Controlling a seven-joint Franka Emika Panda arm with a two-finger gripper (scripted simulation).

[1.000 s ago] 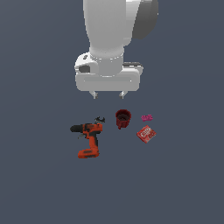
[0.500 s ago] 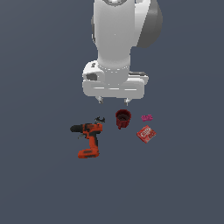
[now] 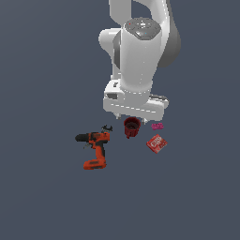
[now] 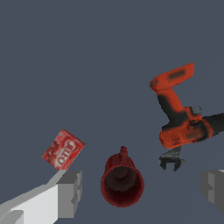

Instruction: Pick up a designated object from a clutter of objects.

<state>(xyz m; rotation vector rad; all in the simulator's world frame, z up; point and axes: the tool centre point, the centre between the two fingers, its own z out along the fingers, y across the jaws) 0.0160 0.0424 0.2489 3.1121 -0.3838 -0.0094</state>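
Red flat box (image 3: 156,143) with white print lies on the grey worktop (image 3: 47,197), at the exterior view's right of the dark red mug (image 3: 131,127) and just below the tiny pink piece (image 3: 157,126). Orange-and-black drill (image 3: 95,146) lies on its side, left of the mug. Tool (image 4: 140,192): fingers (image 4: 70,192) spread wide, nothing held, above the mug; box beside one finger, apart.

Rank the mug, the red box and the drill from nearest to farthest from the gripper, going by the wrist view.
1. Dark red mug, between the gripper fingers.
2. Small red box, just beyond one finger.
3. Power drill, farthest, on the other finger's side.
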